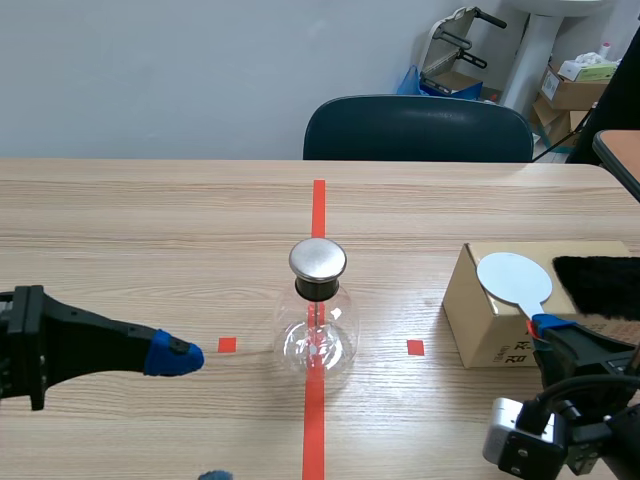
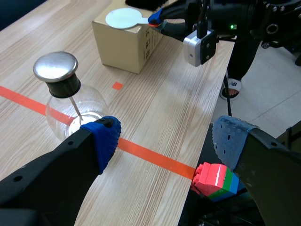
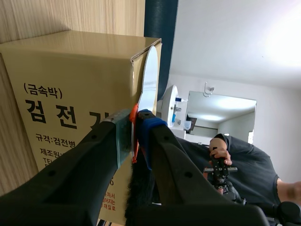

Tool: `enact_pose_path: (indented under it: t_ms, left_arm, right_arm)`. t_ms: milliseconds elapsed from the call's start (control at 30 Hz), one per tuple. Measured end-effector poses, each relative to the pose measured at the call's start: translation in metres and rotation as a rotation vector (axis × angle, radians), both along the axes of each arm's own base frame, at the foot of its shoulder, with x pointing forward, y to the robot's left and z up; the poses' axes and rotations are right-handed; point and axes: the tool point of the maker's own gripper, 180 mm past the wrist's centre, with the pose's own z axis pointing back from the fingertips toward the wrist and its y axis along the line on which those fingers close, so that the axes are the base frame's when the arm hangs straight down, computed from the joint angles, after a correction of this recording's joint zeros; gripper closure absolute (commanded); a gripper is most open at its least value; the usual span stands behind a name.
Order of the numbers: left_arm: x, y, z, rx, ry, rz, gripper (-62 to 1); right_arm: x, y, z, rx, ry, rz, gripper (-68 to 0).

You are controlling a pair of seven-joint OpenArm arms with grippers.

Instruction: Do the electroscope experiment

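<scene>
Right fingers [image 3: 174, 169] pinch the orange handle of the disc paddle [image 1: 513, 278] atop the cardboard box [image 1: 480, 325] — a narrow hold that could slip or twist on lifting. Left fingers [image 2: 101, 141] are part open near the electroscope [image 1: 317, 315] on the counter [image 1: 150, 230] — a careless swing could topple its glass. Its foil leaves are hard to make out; the black fur [image 1: 600, 285] is cut off.

Soft, even indoor light covers the tabletop [image 1: 150, 210], bright and without hard shadows; only a faint one lies under the glass flask [image 1: 315, 345]. Its metal cap [image 1: 318, 259] carries a pale sheen. In the right wrist view the wall [image 3: 263, 42] glares white; the white disc [image 3: 149, 80] catches that light, while the right hand [image 3: 134, 127] is dark.
</scene>
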Motion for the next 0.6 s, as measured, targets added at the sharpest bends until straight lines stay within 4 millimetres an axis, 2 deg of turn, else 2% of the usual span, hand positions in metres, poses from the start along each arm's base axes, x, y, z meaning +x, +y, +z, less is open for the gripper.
enact_pose_path:
  t_ms: [600]
  left_arm:
    - [0.0013, -0.0027, 0.0107, -0.057, -0.025, 0.000, -43.7]
  right_arm:
    - [0.0000, 0.0001, 0.0000, 0.000, 0.000, 0.000, -0.8]
